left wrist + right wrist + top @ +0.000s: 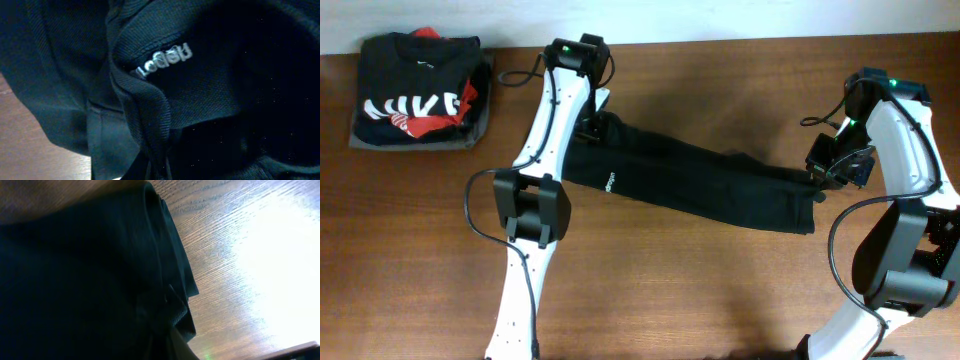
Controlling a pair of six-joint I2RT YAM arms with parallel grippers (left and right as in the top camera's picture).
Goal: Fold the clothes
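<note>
Black clothes [690,185], one piece, lie as a long band on the bench [700,300] between my two hands. My left hand [590,128] is clamped on its left end, my right hand [819,180] on its right corner. Two folded items sit far left: printed top [415,90], grey garment [415,144].

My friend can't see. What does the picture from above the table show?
A black shirt lies stretched in a long band across a wooden table, the left gripper at its upper-left end, the right gripper at its right end. A folded black top with white letters sits at the top-left corner.
</note>
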